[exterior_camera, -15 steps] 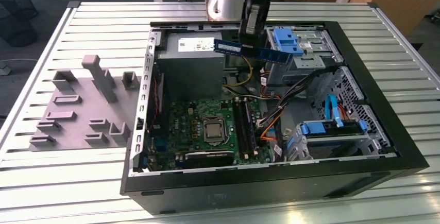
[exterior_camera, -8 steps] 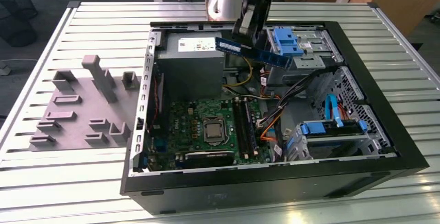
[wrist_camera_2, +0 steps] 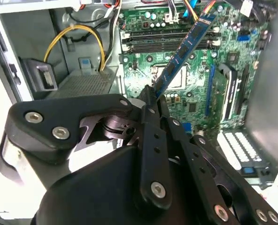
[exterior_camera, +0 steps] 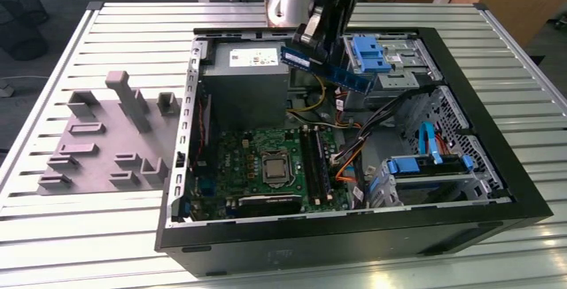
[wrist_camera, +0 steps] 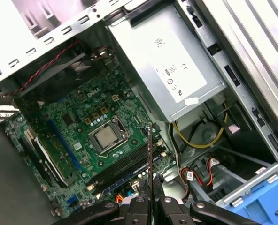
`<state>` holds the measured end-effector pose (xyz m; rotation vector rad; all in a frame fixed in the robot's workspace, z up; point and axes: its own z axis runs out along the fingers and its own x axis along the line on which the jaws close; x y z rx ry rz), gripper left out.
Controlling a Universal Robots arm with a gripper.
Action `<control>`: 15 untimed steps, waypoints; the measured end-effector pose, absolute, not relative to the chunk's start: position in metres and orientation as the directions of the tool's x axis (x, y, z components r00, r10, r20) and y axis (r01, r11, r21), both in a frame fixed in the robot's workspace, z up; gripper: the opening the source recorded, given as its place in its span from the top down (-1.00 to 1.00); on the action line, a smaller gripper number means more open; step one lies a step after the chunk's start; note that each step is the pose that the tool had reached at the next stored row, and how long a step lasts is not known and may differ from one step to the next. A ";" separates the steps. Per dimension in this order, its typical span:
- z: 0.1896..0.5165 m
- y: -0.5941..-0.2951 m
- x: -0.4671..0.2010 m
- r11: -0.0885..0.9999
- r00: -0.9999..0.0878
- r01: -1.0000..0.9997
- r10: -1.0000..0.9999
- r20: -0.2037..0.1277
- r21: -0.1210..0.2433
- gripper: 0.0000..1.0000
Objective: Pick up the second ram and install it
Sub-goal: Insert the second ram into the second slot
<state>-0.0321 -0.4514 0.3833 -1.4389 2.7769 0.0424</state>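
- My black metal fingers are pinched flat near the middle of the second ram, a thin blue-green board stick with dark chips and a small pale label, held in the air above the open computer case.
- In the exterior view the stick slopes down toward that view's right, hanging over the grey power supply box and the blue plastic drive latch, touching neither as far as I can tell.
- In the second wrist view the stick runs away from my linkage, crossing over the green motherboard; in the first wrist view it shows edge-on as a thin dark line.
- Below lie the square silver processor and the long black memory slots, well beneath the stick.
- Yellow cables loop beside the power supply, and red and orange wires cross the case floor.
- The case sits on a ribbed pale metal table; grey plastic fixture blocks stand on it at the exterior view's left.
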 end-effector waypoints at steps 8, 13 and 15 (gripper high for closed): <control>0.381 -0.451 -0.032 0.689 -0.689 -0.725 -0.724 -0.025 0.018 0.72; 0.378 -0.451 -0.032 0.763 -0.764 -0.646 -0.645 -0.025 0.018 0.72; 0.378 -0.451 -0.032 0.786 -0.786 -0.618 -0.617 -0.025 0.018 0.72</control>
